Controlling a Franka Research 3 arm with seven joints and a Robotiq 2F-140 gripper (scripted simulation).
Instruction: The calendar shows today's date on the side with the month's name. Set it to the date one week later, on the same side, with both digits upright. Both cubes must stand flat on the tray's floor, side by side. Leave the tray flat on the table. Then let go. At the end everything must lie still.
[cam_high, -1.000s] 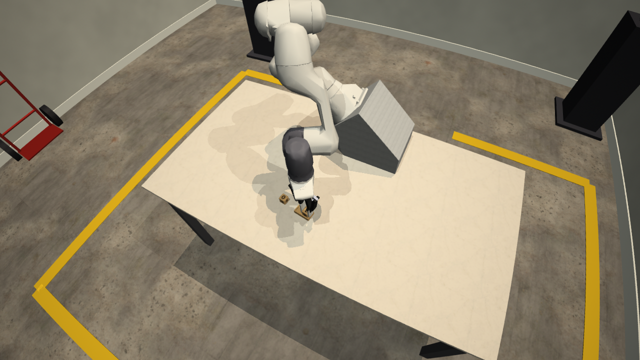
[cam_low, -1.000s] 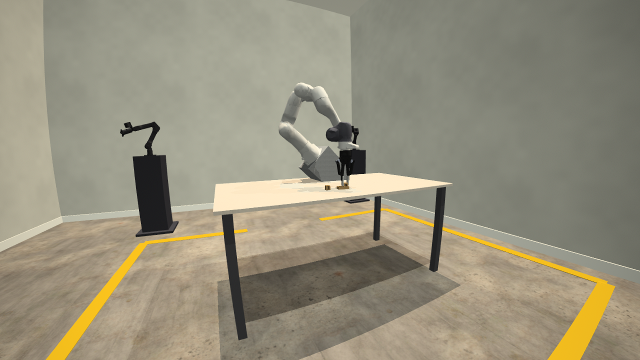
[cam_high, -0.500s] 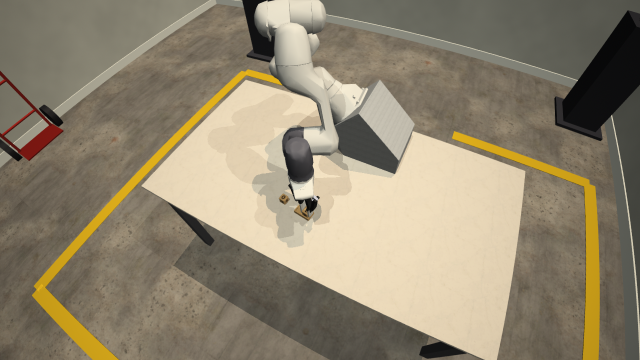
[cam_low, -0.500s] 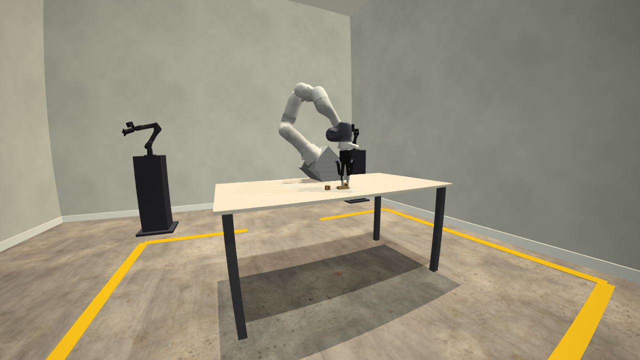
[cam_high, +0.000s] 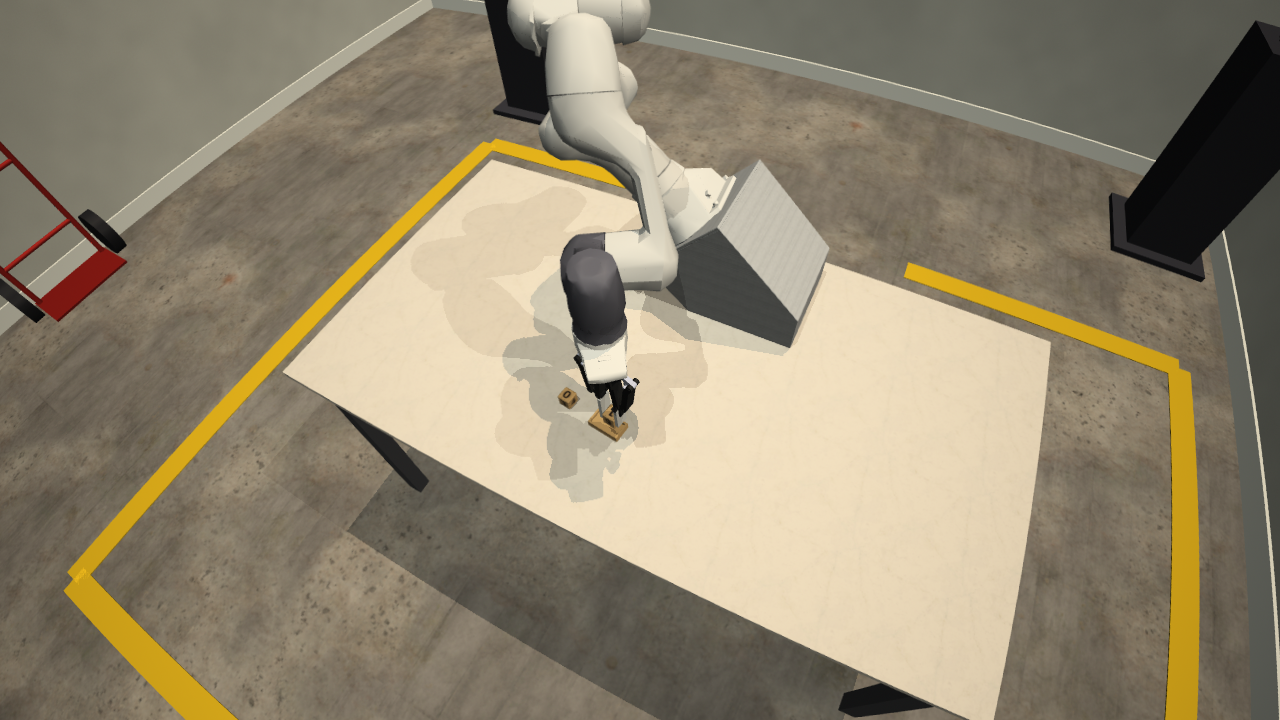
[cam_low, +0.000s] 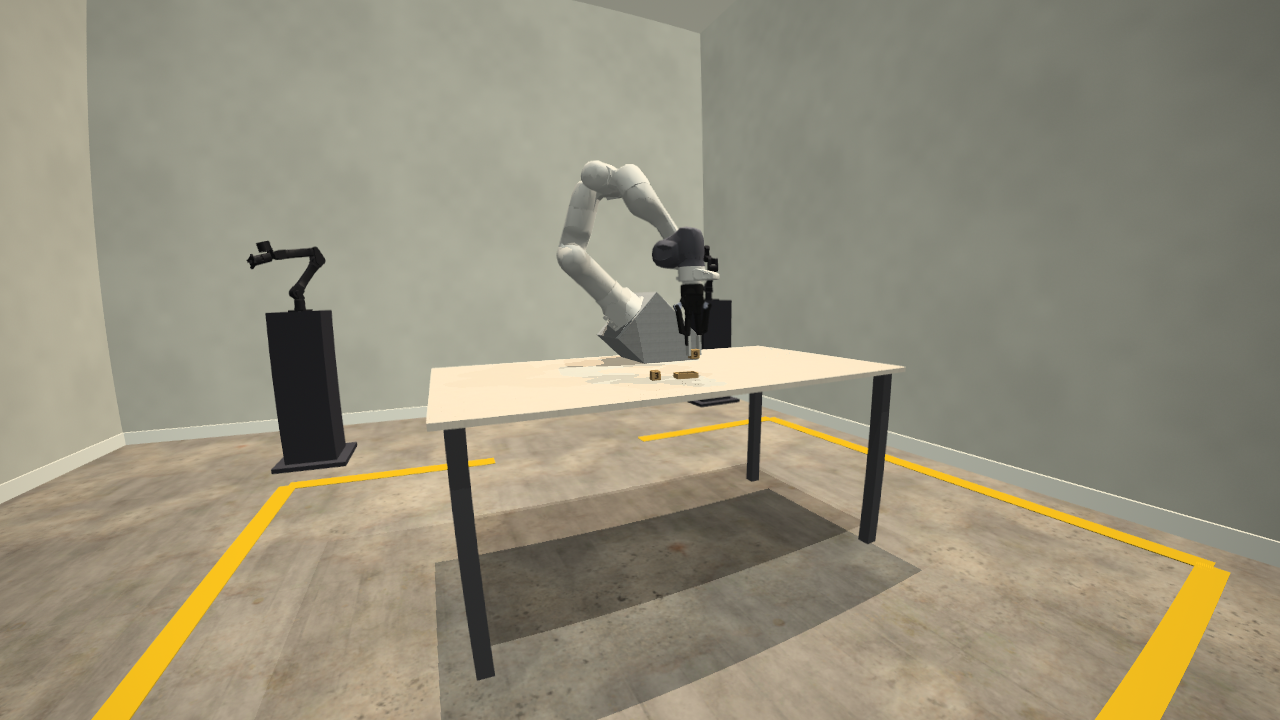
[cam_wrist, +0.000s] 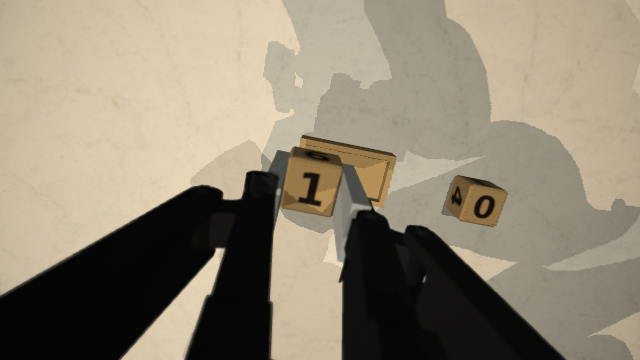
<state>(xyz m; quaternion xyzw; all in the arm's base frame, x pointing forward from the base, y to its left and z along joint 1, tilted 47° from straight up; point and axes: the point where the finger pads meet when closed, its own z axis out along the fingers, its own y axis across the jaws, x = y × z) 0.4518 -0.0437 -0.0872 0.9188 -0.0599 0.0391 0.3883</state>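
grey walls and a mottled concrete floor with yellow tape lines box in the pale tabletop (cam_low: 554, 394), which stands on dark legs; a black pedestal (cam_low: 306, 385) with a small dark arm on it sits off by the wall, and a red hand truck (cam_high: 53, 268) leans near the corner. over the tabletop the white arm (cam_low: 590, 241) bends down from its grey wedge base (cam_high: 760, 259), wrist pointing straight down. its gripper (cam_wrist: 312, 192) has its jaws clamped on the first cube (cam_wrist: 311, 182), one grey pad against each side, the face toward the wrist camera showing an upright 1. that cube is lifted off the wooden tray (cam_wrist: 376, 167), hanging just above it; from the side view there is a clear gap between cube and tray. the tray lies flat on the tabletop with nothing visible inside it. the second cube (cam_wrist: 477, 201) rests on the tabletop just beside the tray, apart from it, showing a 0 on one face and a 4 on the neighbouring one, turned a little askew to the tray.
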